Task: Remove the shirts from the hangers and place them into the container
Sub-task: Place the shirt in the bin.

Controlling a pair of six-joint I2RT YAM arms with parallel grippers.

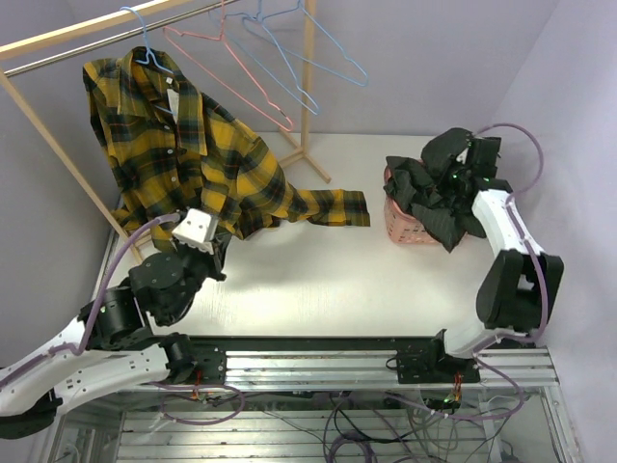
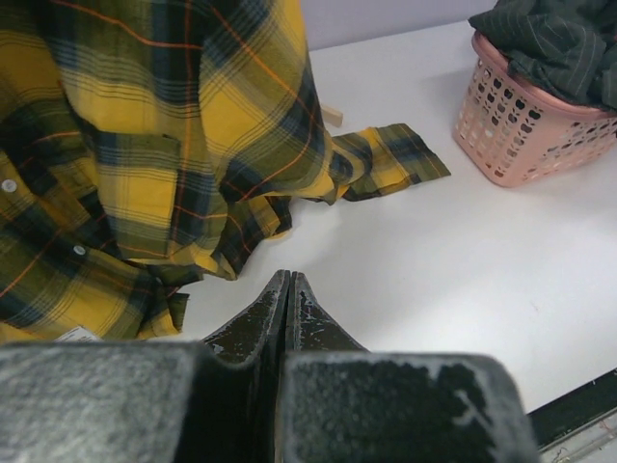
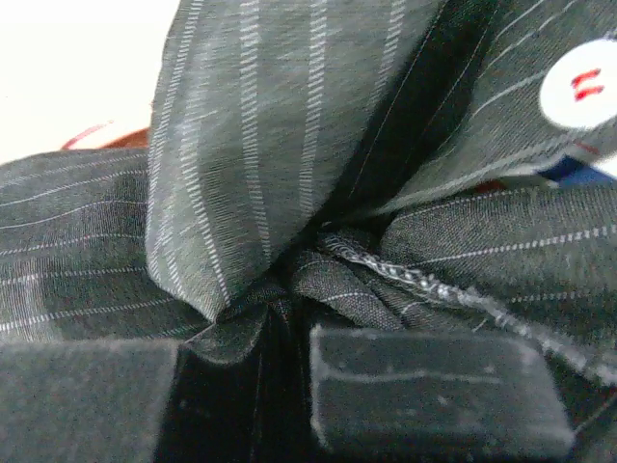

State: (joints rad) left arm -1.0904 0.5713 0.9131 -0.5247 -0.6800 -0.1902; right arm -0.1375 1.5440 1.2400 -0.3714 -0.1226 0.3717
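White surface (image 1: 337,270) is bearing the container (image 2: 511,135), where my right pincer (image 3: 284,338) is pinching the pinstriped shirt (image 3: 241,145); the plaid shirt (image 1: 183,145) is hanging unremoved, left pincer (image 2: 287,289) pressed together.

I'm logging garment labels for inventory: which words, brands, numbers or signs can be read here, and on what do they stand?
No legible text in any view.
White round tag beside the pinstriped shirt: two red marks, too blurred to read.
White label at the lower edge of the plaid shirt: too small to read.
Collar tag on the plaid shirt, top view: too small to read.
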